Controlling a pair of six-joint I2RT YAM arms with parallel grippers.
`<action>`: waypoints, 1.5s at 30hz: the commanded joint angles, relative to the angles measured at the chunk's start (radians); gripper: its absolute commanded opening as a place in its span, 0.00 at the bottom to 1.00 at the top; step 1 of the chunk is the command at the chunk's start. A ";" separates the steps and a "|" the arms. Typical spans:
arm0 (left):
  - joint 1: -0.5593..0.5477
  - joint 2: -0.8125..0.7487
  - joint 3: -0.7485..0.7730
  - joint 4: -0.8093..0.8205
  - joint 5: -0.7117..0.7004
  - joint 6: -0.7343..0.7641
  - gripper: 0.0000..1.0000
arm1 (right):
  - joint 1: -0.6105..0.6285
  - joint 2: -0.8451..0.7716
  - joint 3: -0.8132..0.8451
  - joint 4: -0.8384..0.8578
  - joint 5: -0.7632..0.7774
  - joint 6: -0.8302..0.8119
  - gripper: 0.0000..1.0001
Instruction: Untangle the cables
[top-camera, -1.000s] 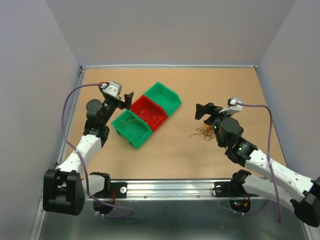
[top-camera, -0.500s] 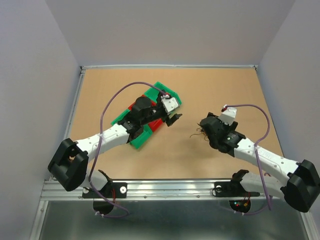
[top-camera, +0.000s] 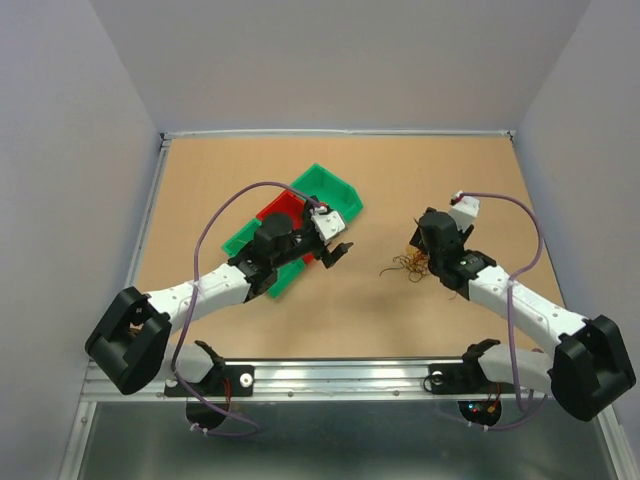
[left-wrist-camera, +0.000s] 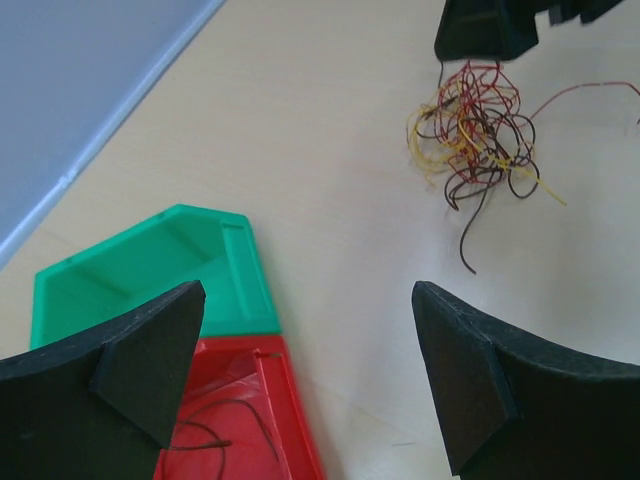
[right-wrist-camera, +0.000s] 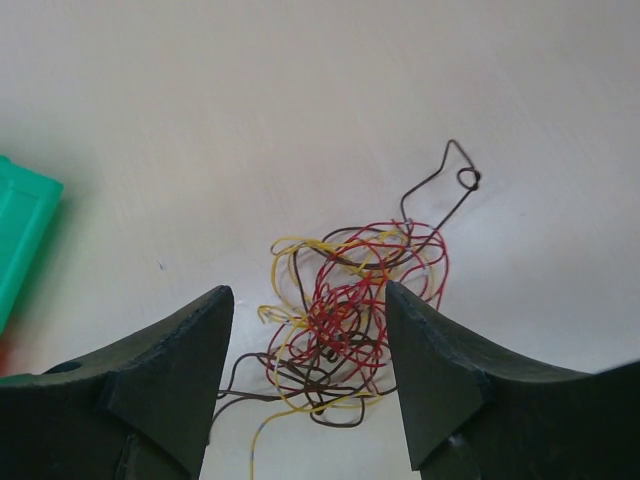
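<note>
One loose clump of cables (top-camera: 404, 266) lies on the bench (top-camera: 450, 170), right of centre, well apart from the red bin (top-camera: 283, 210). Right hand (right-wrist-camera: 305, 320) hangs over it, jaws apart either side, gripping nothing. Left hand (left-wrist-camera: 308, 300) gapes wide by that bin's edge, empty.

My left arm (top-camera: 200, 290) stretches well above the table, forward and to the right, toward the middle. My left claw (left-wrist-camera: 308, 292) is spread wide with nothing between its fingers. My right arm (top-camera: 520, 300) leans inward with the wrist bent down. My right claw (right-wrist-camera: 308, 292) points downward, jaws parted.
</note>
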 joint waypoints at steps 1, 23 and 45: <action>-0.004 -0.067 -0.013 0.098 -0.020 0.010 0.96 | -0.012 0.087 0.008 0.129 -0.107 -0.065 0.67; -0.004 -0.038 -0.017 0.098 0.014 0.067 0.97 | 0.032 -0.032 0.003 0.241 -0.575 -0.252 0.01; -0.082 0.078 0.123 -0.188 0.335 0.137 0.99 | 0.055 -0.152 -0.038 0.275 -0.384 -0.143 0.01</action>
